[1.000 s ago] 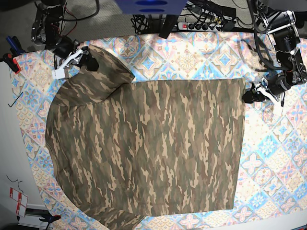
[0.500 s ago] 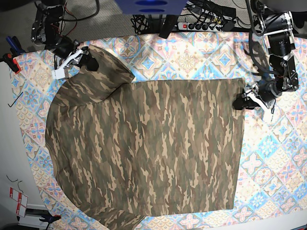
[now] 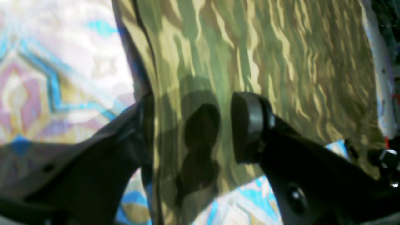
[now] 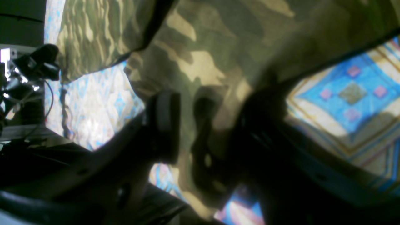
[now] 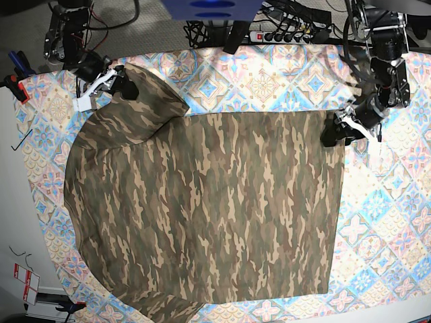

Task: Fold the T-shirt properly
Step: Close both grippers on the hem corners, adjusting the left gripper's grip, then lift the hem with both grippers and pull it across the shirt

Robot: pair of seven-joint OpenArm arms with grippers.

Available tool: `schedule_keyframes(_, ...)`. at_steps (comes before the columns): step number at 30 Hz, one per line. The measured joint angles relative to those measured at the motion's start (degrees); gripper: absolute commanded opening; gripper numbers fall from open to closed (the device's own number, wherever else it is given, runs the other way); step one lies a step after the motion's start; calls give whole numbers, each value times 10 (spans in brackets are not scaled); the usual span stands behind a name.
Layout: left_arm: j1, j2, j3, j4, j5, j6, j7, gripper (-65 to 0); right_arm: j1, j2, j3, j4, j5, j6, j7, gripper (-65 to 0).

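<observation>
Your T-shirt [image 5: 202, 208] lies spread flat across the pastel tiled cloth [image 5: 269, 81], filling the middle of the base view. Its straight hem edge runs down that view's right side; one sleeve bunches upward at top left.

Left gripper [image 5: 335, 132]: you have it at the upper corner of the hem edge, on the base view's right. In its wrist view the jaws stand apart, one finger [image 3: 250, 125] over the camouflage fabric and the other at the fabric's edge, where the shirt [image 3: 250, 47] meets the cloth [image 3: 62, 62]. The fabric between them lies flat with the fingers' shadow on it (nothing pinched that you can see).

Right gripper [image 5: 120, 84]: it sits at the bunched sleeve, top left in the base view. In its wrist view a fold of camouflage fabric [image 4: 212, 72] runs down between the two dark fingers [image 4: 165, 125]. The far finger is half buried under the fabric and blurred, so whether the jaws are actually clamped on the sleeve you cannot tell. The blue-tiled cloth [image 4: 350, 93] shows beside it.

A power strip [image 5: 286, 33] with cables lies beyond the cloth's left edge in the base view.
</observation>
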Motion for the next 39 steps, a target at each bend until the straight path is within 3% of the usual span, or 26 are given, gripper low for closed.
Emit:
schedule_keyframes(12,30,-8,29,4,11,0,-75,-332,6,-2,-2,0,-5,0,-2,-400)
schedule_keyframes(17,39,1,71,4,49,6,-195,-416,6,-2,-2,0,-5,0,0,-400)
schedule_keyframes(20,25,19,96,3,52,0,-191,-450,6,-2,-2,0,-9,-1,0,-448)
schedule_keyframes(26,6,27,105,3,50,0,-148,-537,8,-6,-5,-1,-21,-18,0,-650)
schedule_keyframes(31,-5,29,105,2,37,0,-91,-607,8,-7,-5,-1,-21,-17,0,-648)
schedule_keyframes(39,-4,30,105,2,36,0,-90,-620,6,-6,-5,-1,-25,-15,10,-648)
